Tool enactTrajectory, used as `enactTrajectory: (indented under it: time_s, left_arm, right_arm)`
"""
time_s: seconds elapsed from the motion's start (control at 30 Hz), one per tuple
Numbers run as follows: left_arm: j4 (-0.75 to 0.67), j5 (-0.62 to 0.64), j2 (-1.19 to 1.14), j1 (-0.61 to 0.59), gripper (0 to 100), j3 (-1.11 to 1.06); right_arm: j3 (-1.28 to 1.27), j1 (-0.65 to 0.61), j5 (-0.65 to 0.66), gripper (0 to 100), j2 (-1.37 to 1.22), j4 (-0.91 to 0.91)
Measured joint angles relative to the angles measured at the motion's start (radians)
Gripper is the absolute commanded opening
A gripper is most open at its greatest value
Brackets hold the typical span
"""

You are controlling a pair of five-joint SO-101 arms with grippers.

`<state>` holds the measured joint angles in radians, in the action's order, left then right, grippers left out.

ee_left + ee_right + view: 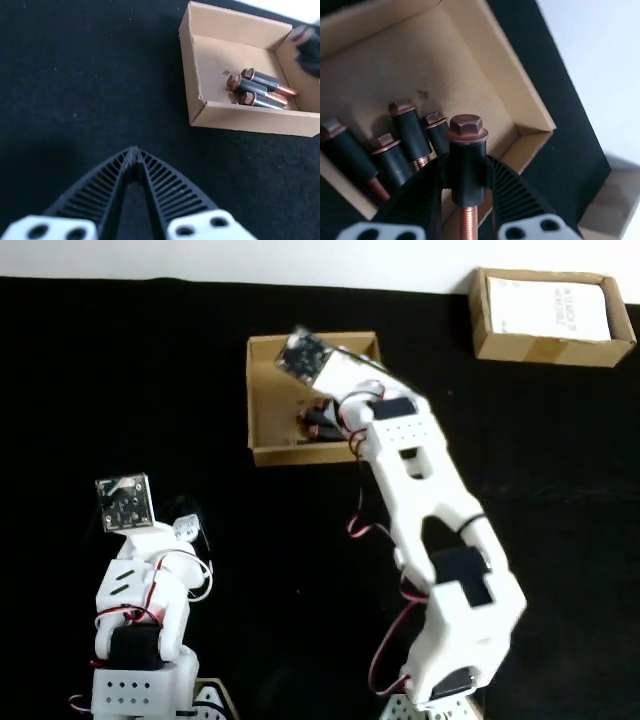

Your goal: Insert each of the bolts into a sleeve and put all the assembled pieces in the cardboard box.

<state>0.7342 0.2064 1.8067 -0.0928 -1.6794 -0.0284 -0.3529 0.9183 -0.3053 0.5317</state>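
The cardboard box (265, 400) sits at the back middle of the black table. In the right wrist view, my right gripper (466, 167) is shut on a copper bolt in a black sleeve (466, 150), held just over the box (520, 85). Several assembled pieces (395, 150) lie side by side on the box floor. The high view has the right arm stretched out with its gripper (322, 420) over the box. My left gripper (132, 155) is shut on nothing above bare cloth, well short of the box (240, 117), where four assembled pieces (260, 90) lie.
A second cardboard box (550, 310) holding a white sheet stands at the back right corner. The left arm (145, 580) is folded back near the front left edge. Black cloth covers the table between the arms.
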Motion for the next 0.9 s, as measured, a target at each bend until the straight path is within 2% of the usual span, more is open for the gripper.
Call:
enactTrajectory:
  time_s: [0.13,0.3,0.4,0.5,0.63,0.77,0.9]
  left_arm:
    - [0.101,-0.002,0.0,0.002,2,0.0]
    - [0.117,-0.002,0.0,0.002,2,0.0]
    - [0.118,-0.002,0.0,0.002,2,0.0]
    - [0.118,-0.002,0.0,0.002,2,0.0]
    - [0.118,-0.003,0.0,0.002,2,0.0]
    - [0.118,-0.003,0.0,0.002,2,0.0]
    - [0.118,-0.003,0.0,0.002,2,0.0]
  right_arm:
    - [0.052,-0.02,0.057,2.2,-0.117,0.0]
    - [0.075,-0.043,0.086,20.0,-0.184,0.0]
    - [0.089,-0.055,0.086,17.7,-0.183,-0.002]
    - [0.095,-0.068,0.071,10.6,-0.183,-0.002]
    - [0.104,-0.068,-0.051,0.3,-0.176,-0.002]
    - [0.094,-0.068,-0.216,0.8,-0.055,0.028]
    - [0.028,-0.068,-0.393,0.8,0.141,0.132]
